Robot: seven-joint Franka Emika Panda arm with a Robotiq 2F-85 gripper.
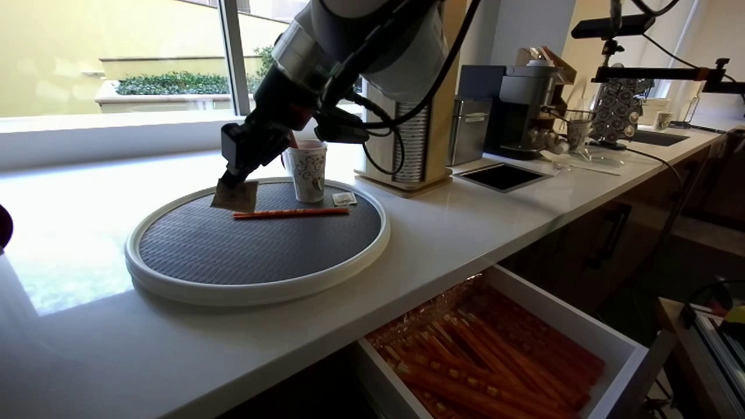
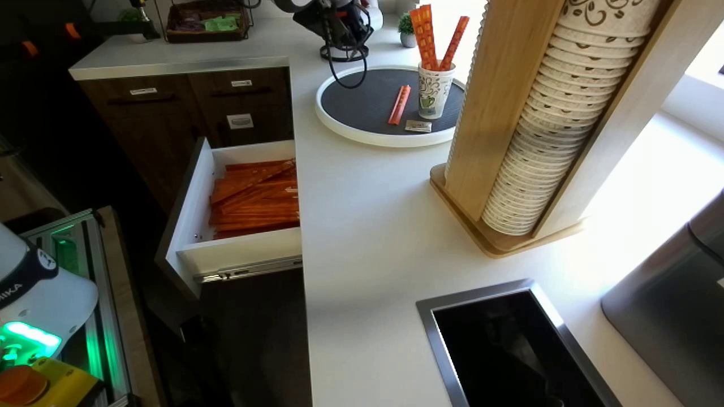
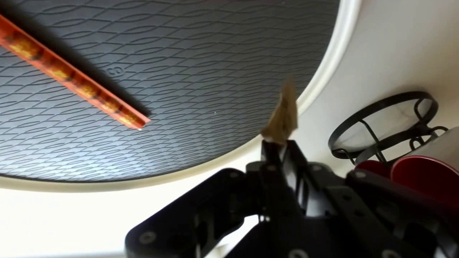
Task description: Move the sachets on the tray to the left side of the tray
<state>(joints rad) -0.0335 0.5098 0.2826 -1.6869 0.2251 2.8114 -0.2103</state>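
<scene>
Closest to the camera in an exterior view, you have a pulled-out drawer [image 1: 620,372] of orange sticks [image 1: 489,361], lower than the worktop [image 1: 448,227] that carries the tray [image 1: 250,250]. Your tool [image 1: 231,179] is clenched on a sachet [image 1: 238,198] above the tray's far part; it does not touch the tray. A second sachet [image 1: 344,199] lies flat on the tray, just beside the upright cup [image 1: 309,174], and a red stick [image 1: 291,213] lies on the tray, nearer the camera than the cup.

In an exterior view, a wooden rack [image 2: 492,113] stands nearer the camera than the tray. You see tall red sticks [image 2: 427,39] in the cup, and the second sachet between that cup and the tray's rim.

In the wrist view, your tool is nearest, gripping the sachet, which shows narrow against the tray's rim. Outside that rim you have a black wire stand [image 3: 401,136] and a red-lined mug [image 3: 426,175].
</scene>
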